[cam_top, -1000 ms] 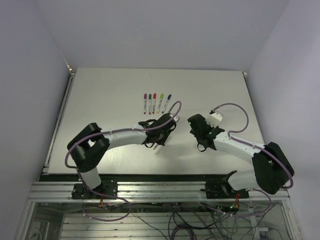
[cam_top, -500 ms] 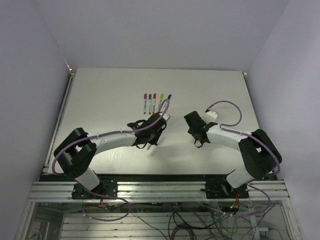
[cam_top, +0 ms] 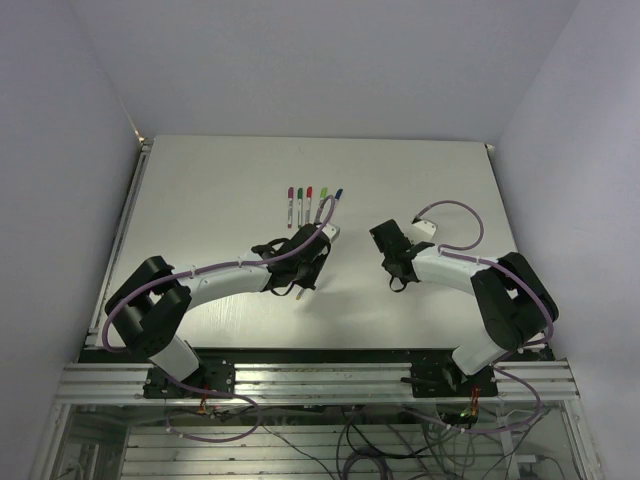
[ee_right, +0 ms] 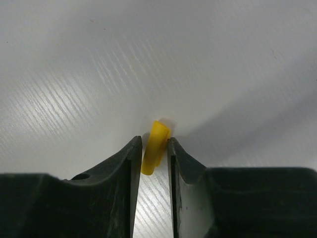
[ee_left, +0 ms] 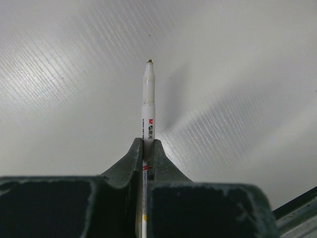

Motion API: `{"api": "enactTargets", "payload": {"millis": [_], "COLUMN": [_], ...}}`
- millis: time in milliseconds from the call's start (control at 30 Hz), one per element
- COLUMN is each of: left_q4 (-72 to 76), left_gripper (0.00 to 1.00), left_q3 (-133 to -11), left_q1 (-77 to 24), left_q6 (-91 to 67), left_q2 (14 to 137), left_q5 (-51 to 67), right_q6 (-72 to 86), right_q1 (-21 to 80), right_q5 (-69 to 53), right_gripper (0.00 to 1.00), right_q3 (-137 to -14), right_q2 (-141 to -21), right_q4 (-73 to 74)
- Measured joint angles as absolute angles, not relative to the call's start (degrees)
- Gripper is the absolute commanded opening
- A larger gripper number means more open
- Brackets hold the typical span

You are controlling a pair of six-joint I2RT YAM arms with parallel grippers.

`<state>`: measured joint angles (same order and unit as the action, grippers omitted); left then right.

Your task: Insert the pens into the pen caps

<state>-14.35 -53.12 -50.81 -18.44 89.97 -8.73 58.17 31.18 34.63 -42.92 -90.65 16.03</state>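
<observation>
My left gripper [ee_left: 147, 145] is shut on a thin white pen [ee_left: 148, 99]. The pen sticks out ahead of the fingers, its bare dark tip just above the white table. In the top view the left gripper [cam_top: 295, 280] hangs low at mid-table. A small yellow pen cap [ee_right: 157, 136] lies tilted on the table between the fingers of my right gripper [ee_right: 154, 144], which are still closing around it. From above, the right gripper [cam_top: 393, 258] sits right of the left one, and the cap is hidden under it.
Several capped pens [cam_top: 300, 203] with magenta, green, red and blue ends lie in a row behind the grippers. A purple cable from the left arm crosses the right end of that row. The white table [cam_top: 200, 200] has a metal rail along its left edge.
The right jaws have narrowed onto the yellow cap. The left arm has moved slightly to the left with the pen; the right arm has come down towards the table.
</observation>
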Motion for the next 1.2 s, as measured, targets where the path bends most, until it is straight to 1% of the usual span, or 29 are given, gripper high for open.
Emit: {"api": "enactTargets", "payload": {"millis": [67, 100, 133, 433, 667, 967, 1200], "left_q4": [-14.3, -14.3, -14.3, -12.4, -9.2, 1.0, 11.9], "left_gripper": [0.07, 0.07, 0.07, 0.07, 0.07, 0.07, 0.07], "left_q3": [-53.1, -53.1, -53.1, -52.9, -51.4, -47.9, -43.6], "left_q1": [-50.8, -50.8, -50.8, -50.3, -50.2, -50.2, -50.2], "left_q6": [-18.5, -18.4, -18.5, -18.9, -19.1, -19.5, -20.3], "left_q2": [90.0, 90.0, 90.0, 90.0, 88.8, 85.6, 82.8], "left_q5": [-8.5, -8.5, -8.4, -6.1, -3.0, 2.5, 7.4], "right_q6": [58.3, 58.4, 58.4, 57.8, 53.1, 45.7, 41.8], "right_q1": [31.2, 31.2, 31.2, 31.0, 31.0, 30.8, 30.8], "right_q5": [34.4, 34.3, 34.1, 32.3, 28.4, 23.1, 19.5], "right_gripper": [0.11, 0.02, 0.0, 0.0, 0.0, 0.0, 0.0], "right_q3": [-42.9, -42.9, -42.9, -40.1, -35.9, -29.1, -21.6], "right_q2": [-90.7, -90.7, -90.8, -88.6, -81.3, -66.9, -59.9], "right_q4": [15.8, 15.7, 15.6, 11.6, 7.8, -7.7, -21.3]}}
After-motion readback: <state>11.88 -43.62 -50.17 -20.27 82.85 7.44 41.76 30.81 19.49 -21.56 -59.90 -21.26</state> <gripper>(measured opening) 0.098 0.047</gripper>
